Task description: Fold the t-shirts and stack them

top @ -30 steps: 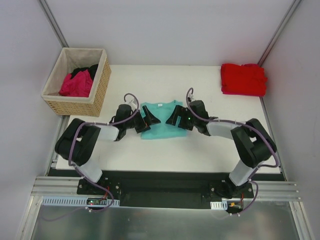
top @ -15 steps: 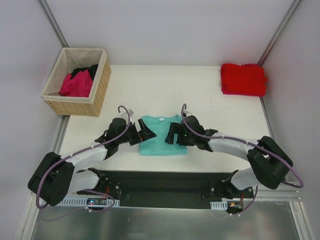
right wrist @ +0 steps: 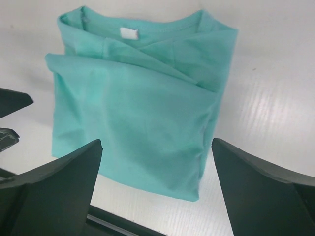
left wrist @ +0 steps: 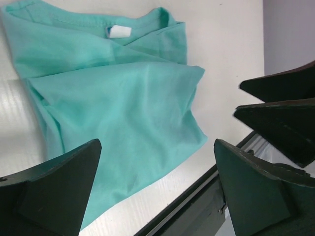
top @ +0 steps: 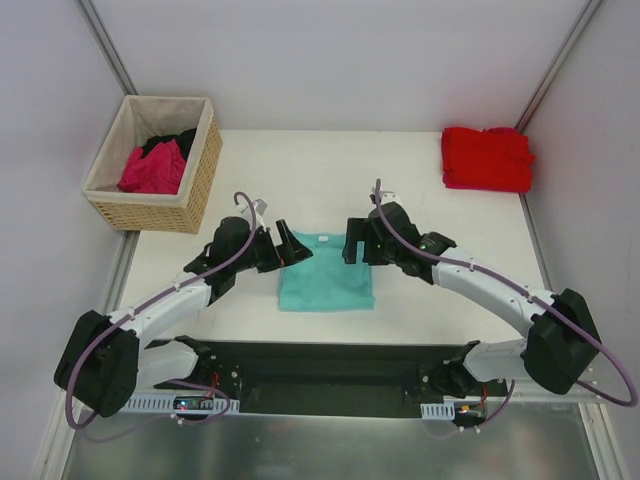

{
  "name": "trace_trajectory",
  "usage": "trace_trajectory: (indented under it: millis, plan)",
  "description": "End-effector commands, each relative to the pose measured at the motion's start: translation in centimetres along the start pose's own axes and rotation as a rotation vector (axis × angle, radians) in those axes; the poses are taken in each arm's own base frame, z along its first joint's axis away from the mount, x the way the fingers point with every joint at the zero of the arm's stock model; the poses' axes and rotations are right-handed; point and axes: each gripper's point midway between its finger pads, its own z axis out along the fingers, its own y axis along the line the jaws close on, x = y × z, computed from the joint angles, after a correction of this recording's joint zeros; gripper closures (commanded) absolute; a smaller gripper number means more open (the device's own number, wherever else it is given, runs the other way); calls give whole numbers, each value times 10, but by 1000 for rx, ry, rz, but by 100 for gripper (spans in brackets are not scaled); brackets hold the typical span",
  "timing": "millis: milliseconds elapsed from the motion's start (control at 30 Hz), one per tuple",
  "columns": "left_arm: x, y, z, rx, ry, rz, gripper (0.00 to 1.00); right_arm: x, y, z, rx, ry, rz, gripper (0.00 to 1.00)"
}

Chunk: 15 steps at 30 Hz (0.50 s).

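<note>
A teal t-shirt (top: 326, 275) lies folded into a rectangle at the table's near middle, its white neck label (left wrist: 118, 31) at the far edge. My left gripper (top: 291, 246) hovers open over the shirt's far left corner. My right gripper (top: 353, 240) hovers open over its far right corner. Neither holds cloth: in both wrist views the teal t-shirt (left wrist: 113, 98) (right wrist: 138, 108) lies flat below the left gripper (left wrist: 156, 147) and the right gripper (right wrist: 156, 145). A folded red t-shirt (top: 487, 158) sits at the far right corner. Magenta (top: 152, 168) and black (top: 180, 141) t-shirts lie bunched in the basket.
The woven tan basket (top: 196, 185) stands on the table's far left corner. A dark rail (top: 330, 365) with both arm bases runs along the near edge, just below the teal shirt. Grey walls enclose the table on the left, back and right.
The teal shirt now lies closer to the near edge than a second ago. Both arms rose, and the grippers stayed open beside the shirt's far corners.
</note>
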Motion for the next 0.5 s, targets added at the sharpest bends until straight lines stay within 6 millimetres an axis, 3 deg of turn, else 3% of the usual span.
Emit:
trace_trajectory:
  millis: [0, 167, 300, 467]
  plan:
    - [-3, 22, 6, -56, 17, 2, 1, -7, -40, -7, 118, 11, -16, 1]
    - [-6, 51, 7, -112, 16, -42, 1, -4, -63, 10, 130, 30, 5, 1]
    - [-11, 61, 8, -120, 12, -53, 1, -6, -64, 25, 106, 38, 6, 4]
    - [-14, 66, 12, -122, 7, -72, 1, -4, -57, 46, 72, 72, 37, 17]
